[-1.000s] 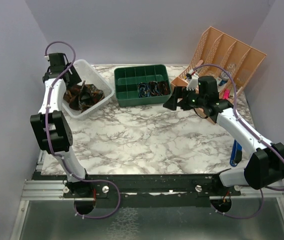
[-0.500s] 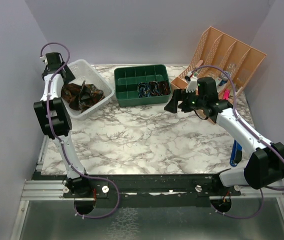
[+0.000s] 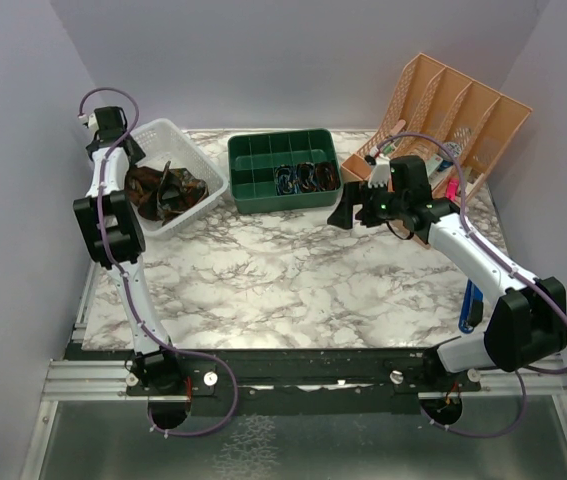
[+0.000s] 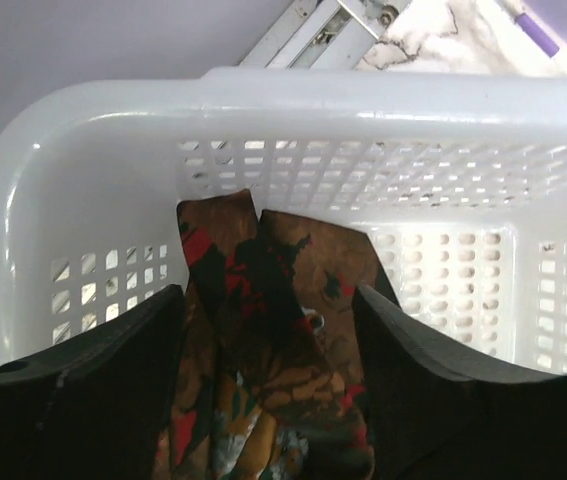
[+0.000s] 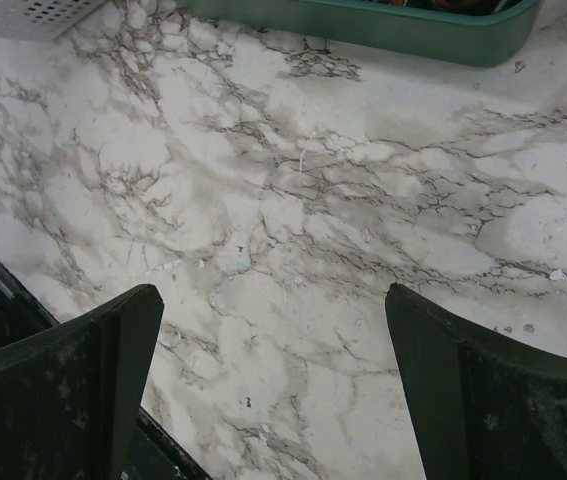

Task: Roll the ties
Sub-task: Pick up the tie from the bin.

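Left hand (image 4: 268, 297) hangs over the white basket (image 4: 93, 130), fingers spread, straddling the heap of loose ties (image 4: 293, 340) inside it without pinching anything. My right hand (image 5: 273, 300) is spread wide too and holds nothing. It hovers over bare marble surface (image 5: 293, 200), well to the right of the basket.

By my reckoning the job is partly done. The green tray (image 3: 283, 204) just to the right of the basket already holds what look like three rolled ties (image 3: 305, 177) in its near row, side by side. The brown-and-red ties in the basket are a rumpled pile, none of them laid out flat. So each of those has yet to be lifted out, straightened, rolled and set in the tray.

Against a second ago, my left arm has swung back toward the basket's far left corner, so the hand now looks in from that rim. The pile seems unmoved. My right hand has only drifted slightly.
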Tool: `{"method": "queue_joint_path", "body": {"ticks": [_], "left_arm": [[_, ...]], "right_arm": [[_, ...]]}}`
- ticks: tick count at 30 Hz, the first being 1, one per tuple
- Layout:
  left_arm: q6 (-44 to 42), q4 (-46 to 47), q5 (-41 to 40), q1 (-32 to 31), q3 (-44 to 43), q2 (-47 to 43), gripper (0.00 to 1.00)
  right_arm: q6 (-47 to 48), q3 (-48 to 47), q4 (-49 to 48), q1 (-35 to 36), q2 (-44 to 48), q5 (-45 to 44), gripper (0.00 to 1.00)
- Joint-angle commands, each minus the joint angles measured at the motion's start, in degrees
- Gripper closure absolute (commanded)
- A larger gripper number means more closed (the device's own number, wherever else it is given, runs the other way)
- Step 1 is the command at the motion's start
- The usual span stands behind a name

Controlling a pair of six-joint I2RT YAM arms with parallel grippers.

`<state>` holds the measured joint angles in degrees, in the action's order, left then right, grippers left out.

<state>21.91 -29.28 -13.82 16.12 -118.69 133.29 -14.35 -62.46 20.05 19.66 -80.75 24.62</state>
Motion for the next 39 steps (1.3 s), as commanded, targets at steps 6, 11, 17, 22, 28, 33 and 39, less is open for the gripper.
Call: {"method": "queue_joint_path", "body": {"ticks": [6, 11, 17, 22, 28, 33, 39], "left_arm": [[-0.7, 1.3, -3.0, 0.6, -0.3, 3.2, 0.57], [-1.8, 0.9, -2.5, 0.5, -0.9, 0.6, 1.0], [-0.8, 0.3, -0.4, 0.3, 0.3, -9.7, 1.0], [-2.2, -1.3, 4.2, -0.9, 2.2, -20.6, 1.0], [-5.0, -6.2, 5.3, -5.6, 0.8, -29.9, 1.0], [-6.4, -9.3, 5.9, -10.7, -5.7, -34.3, 1.0], [-7.0, -10.6, 5.6, -15.7, -16.8, -36.9, 1.0]], "right_arm": [[3.7, -1.7, 4.8, 0.1, -0.8, -2.9, 0.0], [4.1, -1.6, 5.1, 0.1, -0.4, -3.7, 0.0], [2.9, -2.5, 4.7, 0.0, -0.8, -2.1, 0.0], [1.4, -2.5, 3.7, 0.1, -0.2, -0.9, 0.0], [0.5, -3.2, 3.5, 0.0, 0.7, -0.1, 0.0], [-0.6, -3.3, 2.6, 0.1, 1.8, 0.9, 0.0], [-1.2, -3.3, 2.6, 0.0, 2.8, 1.6, 0.0]]}}
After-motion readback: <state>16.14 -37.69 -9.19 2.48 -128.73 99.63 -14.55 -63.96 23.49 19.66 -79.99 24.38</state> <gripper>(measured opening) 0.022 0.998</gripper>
